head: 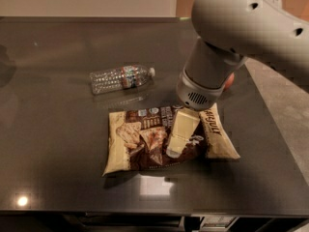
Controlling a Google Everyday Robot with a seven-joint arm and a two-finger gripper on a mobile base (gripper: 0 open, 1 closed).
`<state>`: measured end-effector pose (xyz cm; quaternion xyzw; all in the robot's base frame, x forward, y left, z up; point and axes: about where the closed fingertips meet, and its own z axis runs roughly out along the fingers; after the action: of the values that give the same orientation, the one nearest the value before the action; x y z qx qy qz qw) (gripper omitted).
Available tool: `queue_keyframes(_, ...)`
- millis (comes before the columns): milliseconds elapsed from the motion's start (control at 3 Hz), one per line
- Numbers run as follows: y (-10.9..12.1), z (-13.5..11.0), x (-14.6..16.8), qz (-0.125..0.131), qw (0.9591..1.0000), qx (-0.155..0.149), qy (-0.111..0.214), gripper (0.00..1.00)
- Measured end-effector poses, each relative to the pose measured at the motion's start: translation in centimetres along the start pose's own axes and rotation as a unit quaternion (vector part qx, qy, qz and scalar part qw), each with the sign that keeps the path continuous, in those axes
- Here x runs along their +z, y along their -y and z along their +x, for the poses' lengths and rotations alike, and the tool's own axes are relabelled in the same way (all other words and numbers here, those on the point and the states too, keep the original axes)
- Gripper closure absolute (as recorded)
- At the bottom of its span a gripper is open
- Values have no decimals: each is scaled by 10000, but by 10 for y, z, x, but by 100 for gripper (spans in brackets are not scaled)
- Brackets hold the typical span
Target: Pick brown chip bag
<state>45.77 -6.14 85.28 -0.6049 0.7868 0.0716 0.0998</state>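
The brown chip bag (145, 139) lies flat on the dark table (53, 144), near its front edge. Its middle is dark brown with chip pictures and its ends are cream-tan. My gripper (175, 149) hangs from the grey arm (241, 28) and points down over the bag's middle-right part. One cream finger (181, 129) shows, its tip at or just above the bag. It hides most of the white script.
A clear plastic water bottle (120, 78) lies on its side behind the bag, to the left. A small orange-red thing (229, 81) shows just past the arm at the right. The table's right edge (270, 115) runs close by the bag.
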Motion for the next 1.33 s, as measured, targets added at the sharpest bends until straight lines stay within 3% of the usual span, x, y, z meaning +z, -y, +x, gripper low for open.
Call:
queue_keyframes(333, -11, -7, 14, -152, 9997, -80, -152, 0)
queue_keyframes(667, -17, -9, 19, -223, 9992, -129, -308, 16)
queue_keyframes(1333, -22, -16, -3, -144, 9992, -241, -274, 64)
